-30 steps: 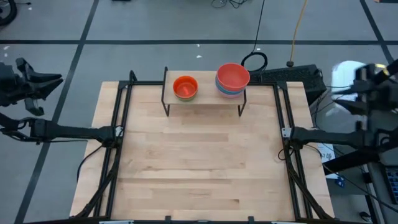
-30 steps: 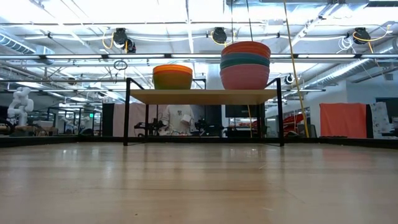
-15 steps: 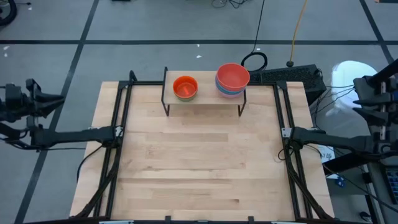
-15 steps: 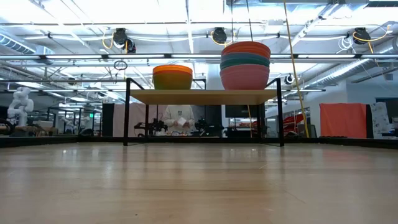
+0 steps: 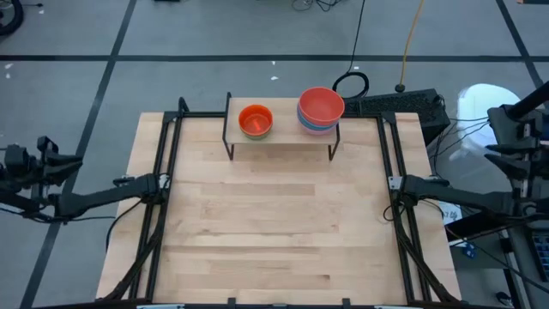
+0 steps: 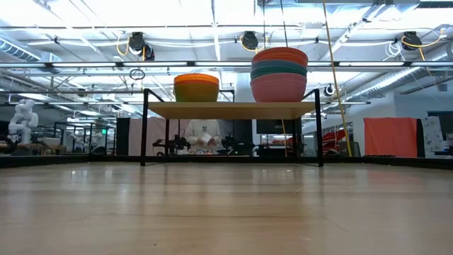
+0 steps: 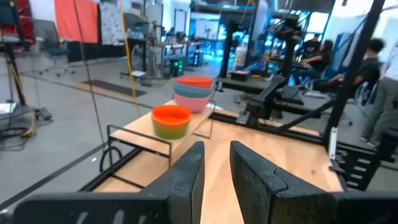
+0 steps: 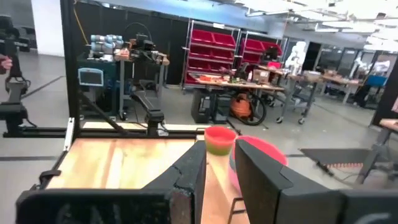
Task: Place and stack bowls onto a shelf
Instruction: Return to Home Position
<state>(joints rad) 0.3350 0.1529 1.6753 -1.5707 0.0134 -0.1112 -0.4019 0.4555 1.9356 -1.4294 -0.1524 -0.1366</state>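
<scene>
A large light-wood tabletop [image 5: 274, 232] stands on a grey floor crossed by dark lines [image 5: 171, 58]. Beyond its far edge lie a coiled black cable [image 5: 350, 83] and a thin yellow cord [image 5: 413, 39] — farther off, an orange-red hanging cloth [image 6: 389, 137], 2 racks of red storage bins [image 8: 214, 48] and a standing person [image 7: 380, 93].

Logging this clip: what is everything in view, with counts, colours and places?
shelf: one, light wood, black legs, table's far edge.
short bowl stack: at least two, orange over yellow-green, shelf's left part.
tall bowl stack: at least three, red-orange top, teal, pink bottom, shelf's right end.
table: one, light wood.
people: several, room beyond the table.
left gripper: one, dark, open, empty, beyond table's left side.
right gripper: one, dark, open, empty, beyond table's right side.
</scene>
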